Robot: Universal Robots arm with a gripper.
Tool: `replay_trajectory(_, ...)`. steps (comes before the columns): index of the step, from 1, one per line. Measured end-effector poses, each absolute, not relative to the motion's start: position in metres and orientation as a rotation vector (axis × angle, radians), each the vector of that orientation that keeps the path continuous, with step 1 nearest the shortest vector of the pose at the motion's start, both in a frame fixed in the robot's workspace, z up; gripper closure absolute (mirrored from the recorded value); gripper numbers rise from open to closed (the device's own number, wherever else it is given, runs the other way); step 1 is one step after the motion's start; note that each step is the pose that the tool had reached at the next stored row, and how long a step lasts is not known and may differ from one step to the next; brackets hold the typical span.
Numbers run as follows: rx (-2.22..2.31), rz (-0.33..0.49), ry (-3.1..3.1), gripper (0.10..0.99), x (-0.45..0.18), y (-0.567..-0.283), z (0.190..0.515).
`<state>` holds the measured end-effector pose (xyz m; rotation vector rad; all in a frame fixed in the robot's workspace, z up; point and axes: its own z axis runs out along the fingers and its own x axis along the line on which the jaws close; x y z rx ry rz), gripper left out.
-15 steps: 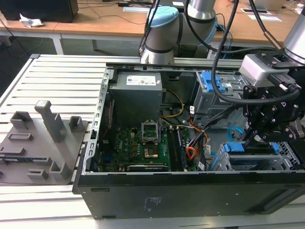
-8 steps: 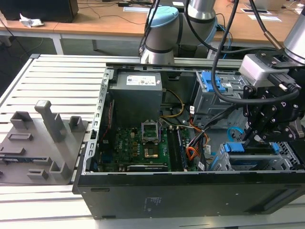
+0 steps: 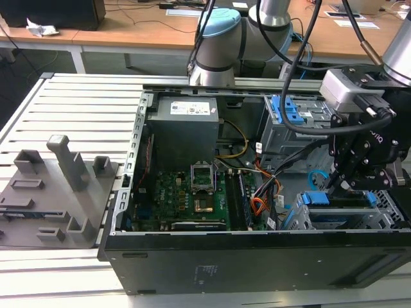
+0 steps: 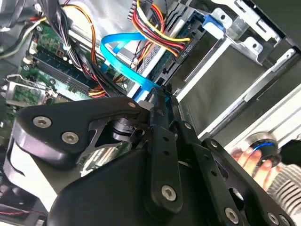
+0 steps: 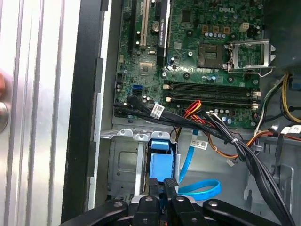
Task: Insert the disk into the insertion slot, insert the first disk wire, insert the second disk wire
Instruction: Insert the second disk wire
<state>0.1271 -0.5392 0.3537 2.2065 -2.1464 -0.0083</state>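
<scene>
— So, where does the silver hard drive in its bright blue plastic carrier [image 5: 160,165] sit?

— It lies inside the grey perforated sheet-metal drive cage [image 5: 123,162], at the corner of the open black computer case [image 3: 257,260] on the exterior view's right. In the first wrist view the blue carrier shows between the cage walls, just beside the green motherboard [image 5: 197,47].

— And the black gripper [image 4: 159,94]?

— It hangs right over that cage, fingertips down at the carrier's end. The fingers are drawn close together, with only a narrow gap. In the second wrist view the thin glossy light-blue cable [image 4: 123,57] runs straight into that gap, so the gripper appears to pinch the cable's end. The plug itself is hidden by the fingers.

— What does the rest of the cable do?

— It curves away in a loop beside the cage, which shows in both wrist views.

— How about the bundle of orange, red and black wires [image 4: 162,35]?

— It ends in a small black plug [image 4: 183,52] that rests against the drive's edge, near the fingertips. Whether it is fully seated cannot be told.

— Anyone nearby?

— A person's hand [image 4: 251,157] with a striped sleeve shows beyond the case.
</scene>
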Motion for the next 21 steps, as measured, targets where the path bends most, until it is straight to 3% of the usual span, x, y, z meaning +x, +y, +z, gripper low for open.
replay_trajectory(21,2.171,-0.028,-2.192,0.922,0.145,-0.537,0.346)
